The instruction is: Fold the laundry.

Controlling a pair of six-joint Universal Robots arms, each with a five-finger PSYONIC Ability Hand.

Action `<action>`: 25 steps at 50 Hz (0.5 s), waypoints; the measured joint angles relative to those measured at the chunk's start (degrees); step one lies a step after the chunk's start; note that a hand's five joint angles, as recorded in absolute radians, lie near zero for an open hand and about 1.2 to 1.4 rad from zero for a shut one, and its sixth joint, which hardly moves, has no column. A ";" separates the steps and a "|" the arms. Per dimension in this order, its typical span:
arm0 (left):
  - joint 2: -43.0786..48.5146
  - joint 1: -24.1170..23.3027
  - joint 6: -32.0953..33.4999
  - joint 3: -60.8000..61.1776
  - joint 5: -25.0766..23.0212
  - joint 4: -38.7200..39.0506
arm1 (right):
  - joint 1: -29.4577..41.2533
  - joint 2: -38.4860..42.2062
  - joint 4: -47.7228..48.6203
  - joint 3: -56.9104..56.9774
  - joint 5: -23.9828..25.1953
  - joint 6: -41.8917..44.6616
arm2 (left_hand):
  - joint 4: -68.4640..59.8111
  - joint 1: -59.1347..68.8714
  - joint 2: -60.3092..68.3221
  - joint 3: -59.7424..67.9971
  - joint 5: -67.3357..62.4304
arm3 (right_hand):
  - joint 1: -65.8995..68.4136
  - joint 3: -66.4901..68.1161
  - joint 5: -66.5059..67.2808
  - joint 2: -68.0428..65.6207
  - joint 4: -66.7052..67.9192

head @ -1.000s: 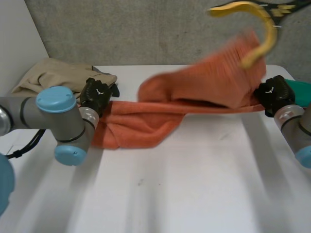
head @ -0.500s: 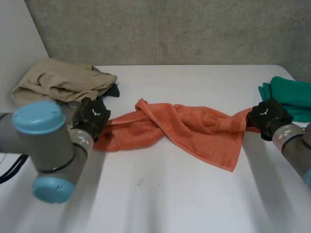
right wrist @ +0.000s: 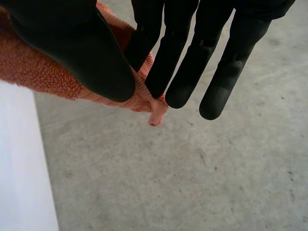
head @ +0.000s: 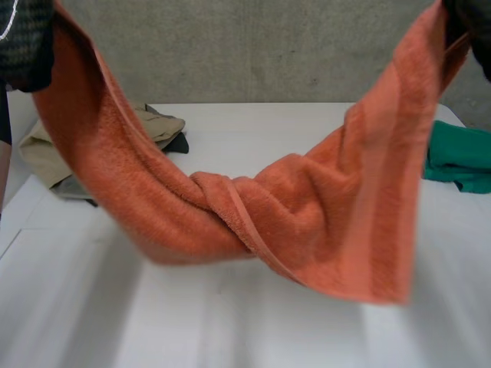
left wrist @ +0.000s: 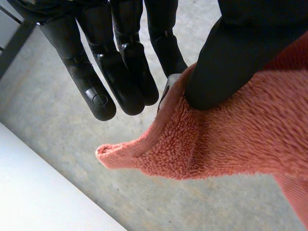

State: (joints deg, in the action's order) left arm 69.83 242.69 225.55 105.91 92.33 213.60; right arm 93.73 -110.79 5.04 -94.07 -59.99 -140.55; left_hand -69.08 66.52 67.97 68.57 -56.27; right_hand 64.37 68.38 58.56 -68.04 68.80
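Pinching one top corner of the orange towel (head: 230, 215) between the thumb and one finger of the left hand (head: 21, 38), with the other fingers (left wrist: 122, 72) straight beside it. Clamping the opposite corner in the right hand (head: 477, 31) likewise, pressing the cloth between thumb and fingers. Holding the towel high, sagging in the middle into a twisted rope over the tabletop (head: 230, 330); touching it or not, impossible to tell. Judging the step as opening the towel flat before any fold: probably calling for drawing the hands wider apart, turning one corner to undo the twist, then lowering both ends evenly. Risking a slip with such thin pinches, so moving gently. Leaving alone, farther back, the beige clothes (head: 54, 149) and the green cloth (head: 460, 157).
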 measured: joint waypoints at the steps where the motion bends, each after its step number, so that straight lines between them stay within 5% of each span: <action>1: 0.05 0.06 -0.08 -0.32 -0.18 -0.24 | -0.43 0.55 -0.60 0.90 -0.04 -0.78 | 0.00 0.00 0.00 0.00 0.00 | 0.00 0.00 0.00 0.00 0.00; 12: 14.56 1.66 -0.40 -1.71 -1.36 -8.28 | -3.73 16.78 -13.82 7.54 -3.11 -0.51 | 0.00 0.00 0.00 0.00 0.00 | 0.00 0.00 0.00 0.00 0.00; 19: 29.87 2.78 -0.02 -6.27 -4.84 -13.97 | -1.31 33.32 -24.54 12.59 -11.44 10.36 | 0.00 0.00 0.00 0.00 0.00 | 0.00 0.00 0.00 0.00 0.00; 25: 42.56 2.94 0.16 -21.79 -6.63 -17.74 | 2.68 45.54 -26.66 25.68 -20.55 13.68 | -0.02 0.00 0.00 0.05 0.00 | 0.00 0.09 0.00 0.00 0.01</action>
State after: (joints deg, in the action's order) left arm 112.39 245.63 225.71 84.12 85.70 195.86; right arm 96.41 -65.25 -21.63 -68.39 -80.54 -126.87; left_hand -69.10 66.52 67.97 68.62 -56.27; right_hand 64.37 68.47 58.56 -68.04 68.81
